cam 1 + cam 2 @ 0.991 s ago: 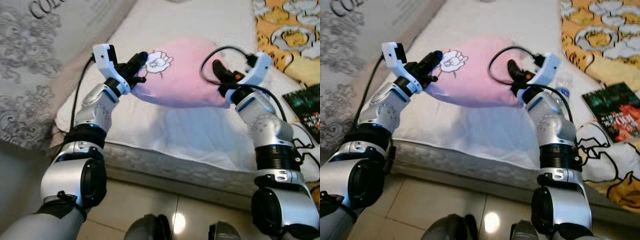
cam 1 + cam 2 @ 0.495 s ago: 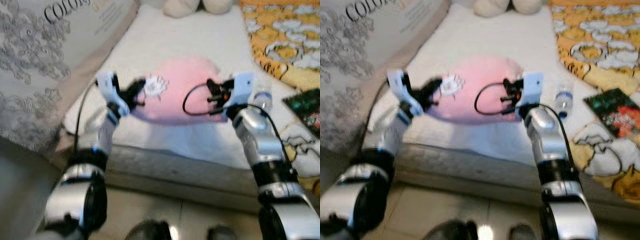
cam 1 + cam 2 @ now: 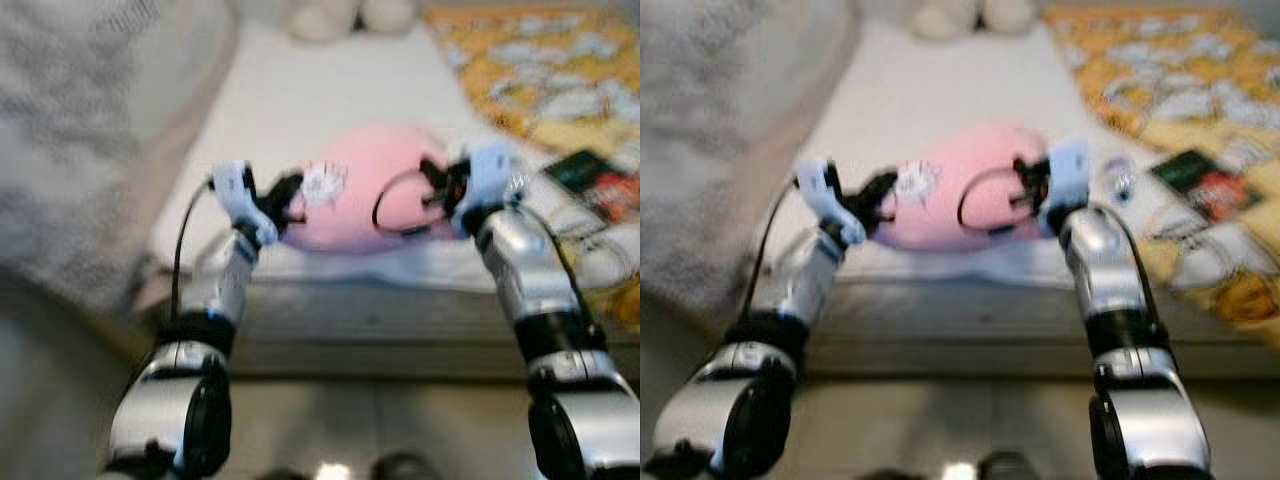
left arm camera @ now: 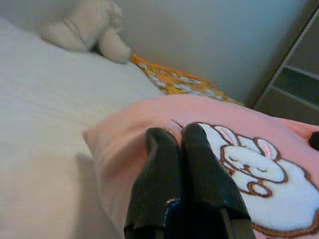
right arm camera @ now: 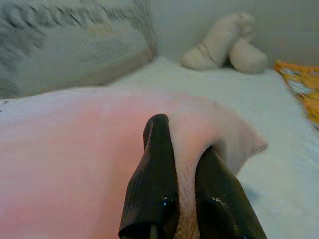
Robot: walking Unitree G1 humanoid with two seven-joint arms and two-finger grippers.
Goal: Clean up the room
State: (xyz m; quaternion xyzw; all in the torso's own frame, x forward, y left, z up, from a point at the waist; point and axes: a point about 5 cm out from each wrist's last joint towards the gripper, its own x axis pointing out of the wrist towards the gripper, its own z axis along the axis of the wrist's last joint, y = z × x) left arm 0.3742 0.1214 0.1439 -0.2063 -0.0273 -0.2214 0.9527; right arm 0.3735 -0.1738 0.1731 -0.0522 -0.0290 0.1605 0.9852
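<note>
A pink pillow [image 3: 365, 185] with a white bunny patch [image 4: 249, 162] hangs just above the near edge of the white bed [image 3: 320, 100], held between both arms. My left gripper [image 3: 290, 192] is shut on the pillow's left corner, its fingers [image 4: 174, 169] pressed together on the fabric. On the opposite side my right gripper [image 3: 437, 185] is shut on the right corner, with pink cloth pinched between its fingers [image 5: 159, 164].
A cream plush toy [image 5: 224, 42] lies at the bed's far end. An orange patterned blanket [image 3: 530, 70] covers the right side, with a dark book [image 3: 590, 178] on it and a clear bottle [image 3: 1116, 178] beside it. A grey patterned cushion [image 3: 90, 120] stands at the left.
The camera has pulled back and the picture has blurred, so more floor and more of the bed show. Both grippers keep their hold on the pillow, which sits nearer the bed's edge.
</note>
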